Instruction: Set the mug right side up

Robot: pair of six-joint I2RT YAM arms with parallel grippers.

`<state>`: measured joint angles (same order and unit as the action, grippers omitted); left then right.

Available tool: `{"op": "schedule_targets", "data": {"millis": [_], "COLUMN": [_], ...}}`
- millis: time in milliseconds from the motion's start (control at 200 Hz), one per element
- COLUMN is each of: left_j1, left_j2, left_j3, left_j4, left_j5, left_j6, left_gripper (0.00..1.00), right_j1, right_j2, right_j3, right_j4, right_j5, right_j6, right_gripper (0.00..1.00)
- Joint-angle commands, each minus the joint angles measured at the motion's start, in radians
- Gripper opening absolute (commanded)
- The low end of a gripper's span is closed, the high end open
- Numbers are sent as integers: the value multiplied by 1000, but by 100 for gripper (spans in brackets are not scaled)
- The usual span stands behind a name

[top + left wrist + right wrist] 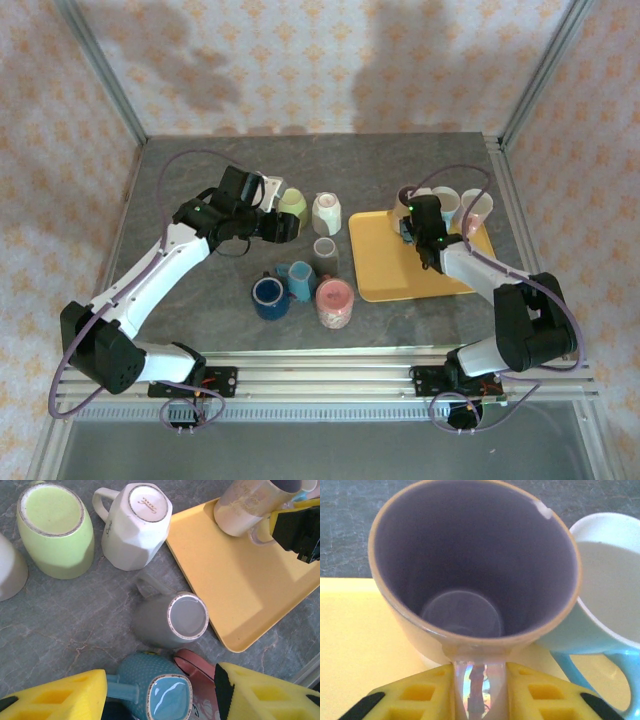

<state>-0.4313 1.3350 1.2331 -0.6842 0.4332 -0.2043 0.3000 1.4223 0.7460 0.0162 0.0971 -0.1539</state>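
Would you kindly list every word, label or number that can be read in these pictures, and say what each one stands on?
No text is legible.
White mug, on its upturned base: a short cursive mark, too blurred to read.
Cream mug on the yellow tray, on its side: faint lettering, too faint to read.

A grey, marbled tabletop [190,165] sits inside pale walls [320,50] patterned with small orange motifs, framed by slanting metal posts [103,70] at the back corners, with soft shadows [195,85] on the rear wall.
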Motion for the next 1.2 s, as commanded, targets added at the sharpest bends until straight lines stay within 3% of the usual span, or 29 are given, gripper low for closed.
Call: {"op": "schedule_targets", "data": {"millis": [0, 230, 430, 591, 721, 901, 1191], "left_j1": [6, 5, 6, 5, 14, 43, 144], "left_j2": [-12, -16, -24, -36, -32, 2, 164], "left_j3": [-4, -4, -10, -10, -12, 7, 109], "left_j4": [5, 5, 1, -20, -24, -54, -71], "left_j5": [-17, -25, -35, -103, -171, -312, -380], "left_j6": [-15, -11, 2, 28, -39, -158, -138], "left_gripper": [60, 60, 61, 62, 63, 63, 74], "right_j1": [-6, -6, -6, -6, -6, -6, -7], "right_j2": [-1, -50, -219, -355, -435, -439, -375], "right_j3": [-10, -27, -71, -60, -13, 121, 277], "right_j4": [28, 1, 6, -73, -182, -370, -540], "right_j5": [15, -1, -51, -73, -170, -250, -222], "right_j6": [0, 9, 40, 61, 76, 167, 309], "right_gripper": [32, 40, 53, 56, 57, 57, 58]}}
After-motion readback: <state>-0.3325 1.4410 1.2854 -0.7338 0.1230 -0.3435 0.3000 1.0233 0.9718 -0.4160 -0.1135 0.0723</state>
